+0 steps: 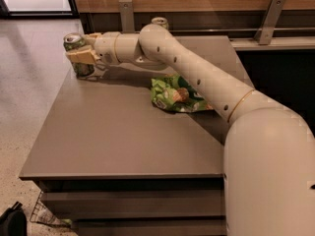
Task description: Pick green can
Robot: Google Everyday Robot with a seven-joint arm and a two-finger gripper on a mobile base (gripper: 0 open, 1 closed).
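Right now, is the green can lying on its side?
No, the green can stands upright at the table's far corner, with the gripper right at it.
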